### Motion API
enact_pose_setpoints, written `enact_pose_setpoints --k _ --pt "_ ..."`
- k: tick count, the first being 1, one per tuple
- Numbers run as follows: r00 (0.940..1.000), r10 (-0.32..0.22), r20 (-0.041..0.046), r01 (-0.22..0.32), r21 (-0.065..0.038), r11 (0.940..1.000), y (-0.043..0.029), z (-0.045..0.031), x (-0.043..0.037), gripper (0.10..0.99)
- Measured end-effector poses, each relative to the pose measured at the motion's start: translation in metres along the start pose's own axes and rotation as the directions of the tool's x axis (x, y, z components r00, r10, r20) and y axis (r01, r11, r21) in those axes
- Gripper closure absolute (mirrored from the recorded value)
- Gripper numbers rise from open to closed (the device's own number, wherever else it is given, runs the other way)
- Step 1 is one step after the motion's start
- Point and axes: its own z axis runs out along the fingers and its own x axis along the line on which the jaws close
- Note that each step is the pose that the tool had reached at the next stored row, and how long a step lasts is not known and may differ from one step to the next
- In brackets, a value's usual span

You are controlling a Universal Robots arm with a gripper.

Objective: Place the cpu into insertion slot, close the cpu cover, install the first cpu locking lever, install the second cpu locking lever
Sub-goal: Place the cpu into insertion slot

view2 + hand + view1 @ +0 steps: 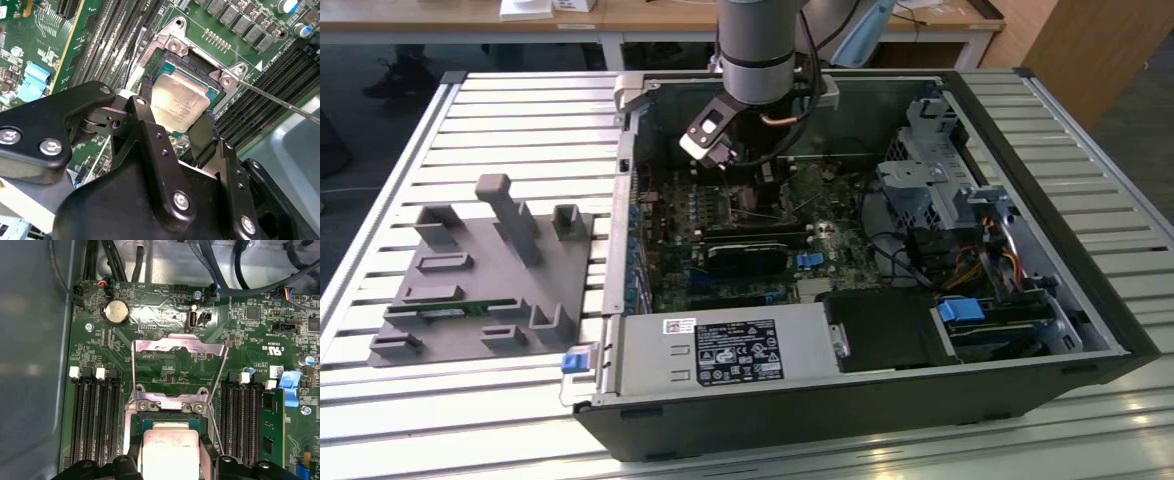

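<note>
Because the cpu (181, 100) is light, stiff and fragile, its edges are the place to hold — the end effector (179, 111) is closed on two of them. It sits over the insertion slot (167, 56), cpu cover (175, 344) open.

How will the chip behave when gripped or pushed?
Likely stiff: the chip is a flat, metal-topped square. Probably slippery, since the tool pinches only its thin edges. Flat, so it should not roll, though it could tilt in the socket.
</note>
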Motion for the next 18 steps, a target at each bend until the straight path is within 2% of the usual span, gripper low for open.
enact_pose_setpoints --k 18 --pt "0.9999 0.011 0.0011 -0.011 0.0 0.9999 -0.0007 0.0071 0.0001 0.549"
